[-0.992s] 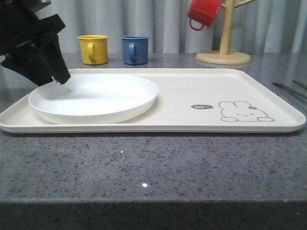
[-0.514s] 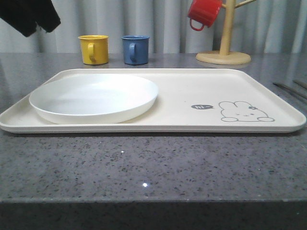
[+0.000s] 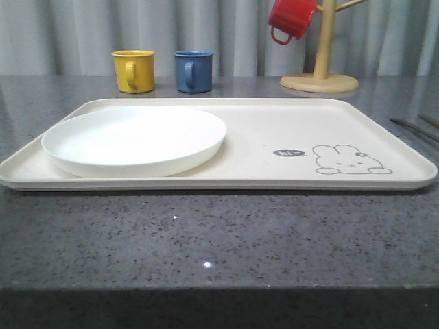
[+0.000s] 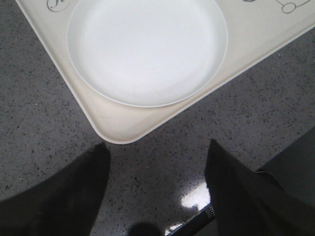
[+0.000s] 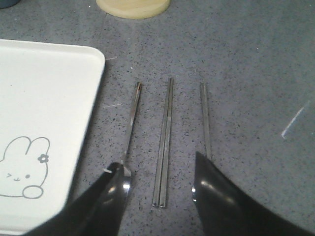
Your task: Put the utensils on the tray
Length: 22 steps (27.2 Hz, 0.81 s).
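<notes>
1. Three utensils are lying on the counter just beside the tray [image 5: 49, 98], side by side, long axes parallel to the tray's short edge: a spoon [image 5: 132, 118] nearest it, the chopsticks [image 5: 164, 142] in the middle, and a third handle [image 5: 205, 118] farthest.
2. The plate [image 3: 134, 140] is sitting on the tray, at the end away from the rabbit drawing [image 3: 346, 160].
3. The right claw [image 5: 157, 196] is hanging spread wide over the chopsticks' near ends, gripping nothing.
4. The left claw [image 4: 157, 191] is gaping open above bare counter off the tray's corner, holding nothing.
</notes>
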Tool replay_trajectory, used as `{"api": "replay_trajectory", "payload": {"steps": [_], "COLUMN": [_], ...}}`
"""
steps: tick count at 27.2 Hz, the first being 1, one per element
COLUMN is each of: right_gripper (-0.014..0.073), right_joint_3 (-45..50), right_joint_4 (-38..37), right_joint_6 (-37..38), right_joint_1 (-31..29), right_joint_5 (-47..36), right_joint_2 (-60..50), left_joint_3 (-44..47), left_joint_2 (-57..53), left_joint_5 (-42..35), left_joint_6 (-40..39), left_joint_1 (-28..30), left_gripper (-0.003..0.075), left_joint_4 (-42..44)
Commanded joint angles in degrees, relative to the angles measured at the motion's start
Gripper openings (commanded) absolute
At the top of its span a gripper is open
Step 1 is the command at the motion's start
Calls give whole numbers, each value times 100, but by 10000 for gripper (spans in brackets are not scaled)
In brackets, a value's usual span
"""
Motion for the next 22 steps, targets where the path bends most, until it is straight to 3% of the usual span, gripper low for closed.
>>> {"api": "replay_trajectory", "payload": {"steps": [1, 6, 15, 22], "right_gripper": [370, 370, 370, 370], "right_joint_3": [-196, -239, -1944, -2870], "right_joint_4": [-77, 88, 152, 131], "right_joint_6": [-27, -27, -28, -28], "right_joint_1": [-12, -12, 436, 475], "right_joint_5": [-463, -499, 1843, 2709], "right_joint_2": [14, 14, 1607, 3171], "left_joint_3": [-2, -3, -3, -3], "left_joint_2": [-300, -395, -350, -335], "left_joint_5": [-440, -440, -440, -440], "left_joint_6": [-65, -65, -65, -65], "left_joint_1": [-41, -41, -41, -41], "left_gripper": [423, 423, 423, 423], "left_joint_4": [-89, -89, -89, -89]}}
